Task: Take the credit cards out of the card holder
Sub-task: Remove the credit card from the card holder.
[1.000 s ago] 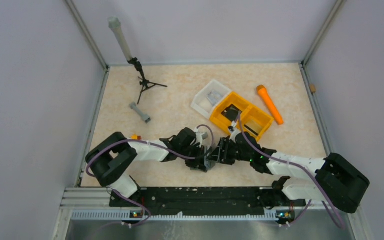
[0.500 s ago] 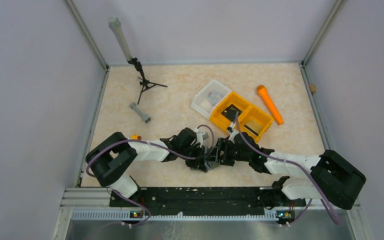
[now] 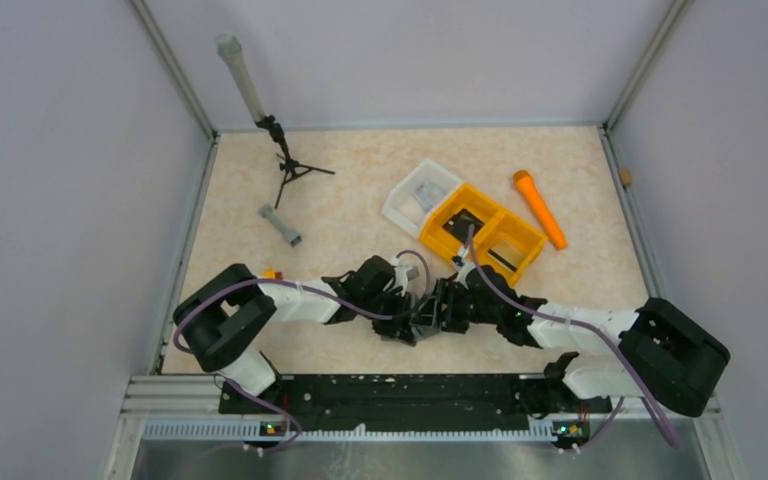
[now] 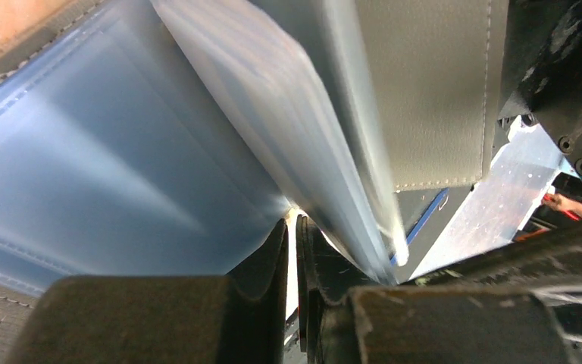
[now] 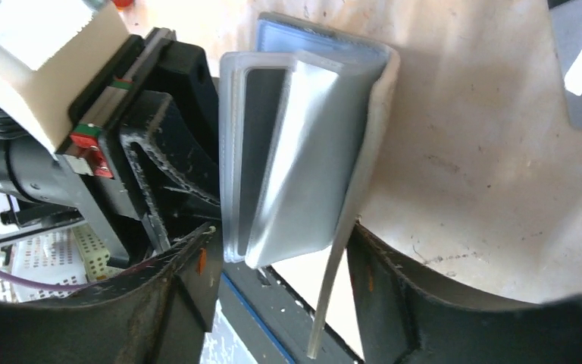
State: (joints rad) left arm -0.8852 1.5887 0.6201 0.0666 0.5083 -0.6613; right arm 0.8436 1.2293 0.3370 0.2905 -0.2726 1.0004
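Card holder (image 3: 422, 322) up on edge between both hands, just in front of the orange bin (image 3: 508, 272).
Left hand (image 4: 292, 250) pinches the holder's edge. Right hand (image 5: 280, 243) is spread, straddling its splayed panels. Credit cards (image 5: 314, 36) not yet out. Risk: the thin pinch slips when the right hand tugs, so the holder twists loose or cards spill.

One camera hangs high at the near side and looks down on the whole table (image 3: 360, 170). The two wrist cameras sit very close to the card holder (image 5: 303, 152). The left one looks from the left, blurry-close. The right one looks from the right. All three see it.
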